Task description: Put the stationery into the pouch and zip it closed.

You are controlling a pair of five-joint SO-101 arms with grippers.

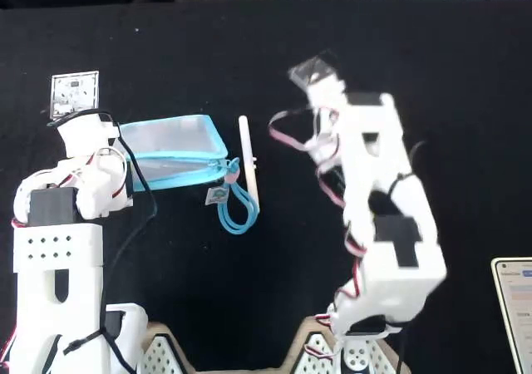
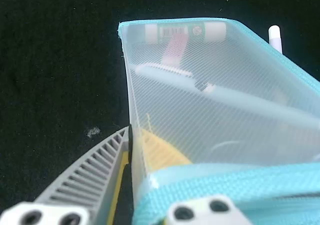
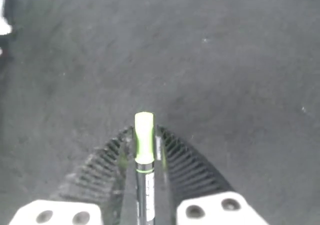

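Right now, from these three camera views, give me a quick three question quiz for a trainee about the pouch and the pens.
1. True or false: the left gripper is clamped on the edge of the pouch.
2. What does the right gripper hold? A) an eraser B) a green-tipped pen C) nothing
3. Fill in: in the high view, the white pen lies on the table, ____ the pouch (inside or outside).

Key: 1 true; 2 B; 3 outside.
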